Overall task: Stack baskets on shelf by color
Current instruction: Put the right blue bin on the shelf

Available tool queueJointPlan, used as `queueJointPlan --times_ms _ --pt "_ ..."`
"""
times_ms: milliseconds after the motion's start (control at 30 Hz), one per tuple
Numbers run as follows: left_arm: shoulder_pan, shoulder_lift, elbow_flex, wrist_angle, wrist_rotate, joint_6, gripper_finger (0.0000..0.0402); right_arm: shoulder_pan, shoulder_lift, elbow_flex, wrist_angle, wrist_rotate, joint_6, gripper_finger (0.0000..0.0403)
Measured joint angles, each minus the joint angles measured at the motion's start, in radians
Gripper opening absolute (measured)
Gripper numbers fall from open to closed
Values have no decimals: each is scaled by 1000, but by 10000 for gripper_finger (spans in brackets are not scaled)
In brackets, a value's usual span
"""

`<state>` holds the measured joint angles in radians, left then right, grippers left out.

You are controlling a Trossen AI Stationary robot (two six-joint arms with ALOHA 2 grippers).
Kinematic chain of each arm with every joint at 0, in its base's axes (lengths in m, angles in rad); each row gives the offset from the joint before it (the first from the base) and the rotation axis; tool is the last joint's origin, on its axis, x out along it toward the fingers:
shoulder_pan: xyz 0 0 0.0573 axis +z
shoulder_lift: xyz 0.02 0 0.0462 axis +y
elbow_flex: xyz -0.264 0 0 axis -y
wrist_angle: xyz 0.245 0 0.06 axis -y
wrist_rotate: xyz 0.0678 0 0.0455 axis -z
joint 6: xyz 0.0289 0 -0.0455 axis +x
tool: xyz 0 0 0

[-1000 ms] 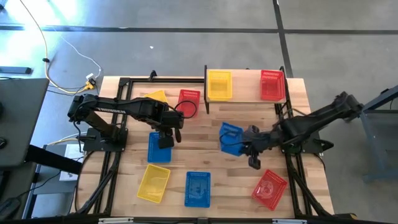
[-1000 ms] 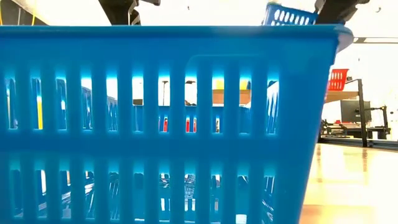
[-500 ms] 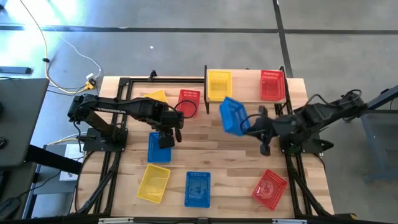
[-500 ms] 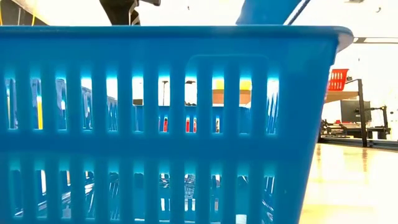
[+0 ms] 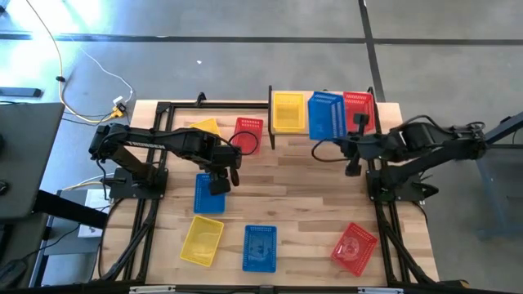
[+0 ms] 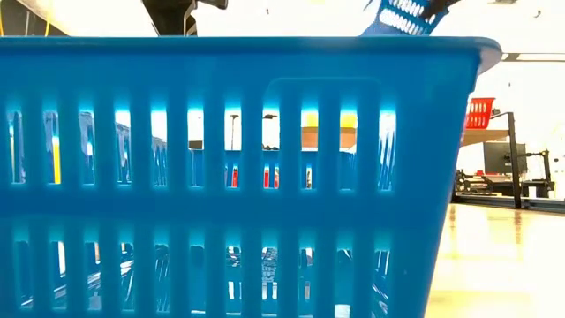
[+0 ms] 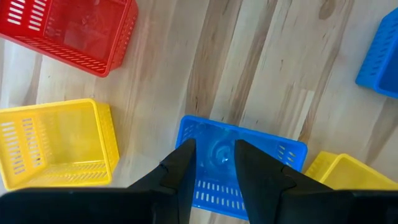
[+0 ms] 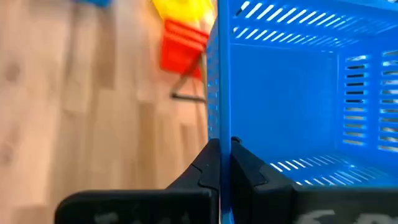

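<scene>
My right gripper (image 5: 338,141) is shut on a blue basket (image 5: 325,114) and holds it over the shelf (image 5: 306,100), between the yellow basket (image 5: 288,111) and the red basket (image 5: 357,111) that stand on the plank. In the low view only a corner of this held basket (image 6: 402,12) shows, at the top. My left gripper (image 7: 214,149) is open and hangs well above another blue basket (image 7: 249,163) that sits on its base on the table (image 5: 278,175), near one short end. My right gripper pinches one side wall of the blue basket at its rim (image 8: 219,118), with one finger inside the basket and one outside. The arm reaches in from the table's right side. The basket is lifted clear above the shelf, its open side toward my wrist camera.
On the table lie a yellow basket (image 5: 207,126) and a red basket (image 5: 248,135) at the far left, and a yellow basket (image 5: 202,241), a blue basket (image 5: 260,247) and a red basket (image 5: 354,247) along the near edge. The near blue basket (image 6: 229,177) fills the low view.
My right gripper has carried the blue basket up from the table's middle and toward the far edge, over the shelf between the yellow and red baskets. The basket has turned about on the way and now lies lengthwise between them.
</scene>
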<state>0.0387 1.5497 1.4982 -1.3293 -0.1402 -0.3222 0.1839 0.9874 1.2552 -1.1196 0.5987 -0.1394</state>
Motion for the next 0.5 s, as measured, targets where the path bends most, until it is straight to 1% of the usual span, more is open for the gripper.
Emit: queueJointPlan --times_ms 133,267,500 --pt "0 0 0 0 0 0 99 -112 6 0 -33 -23 -60 0" --pt "0 0 0 0 0 0 99 -224 18 0 -30 -109 -133 0" --pt "0 0 0 1 0 0 99 -397 82 0 -38 -266 -248 0"
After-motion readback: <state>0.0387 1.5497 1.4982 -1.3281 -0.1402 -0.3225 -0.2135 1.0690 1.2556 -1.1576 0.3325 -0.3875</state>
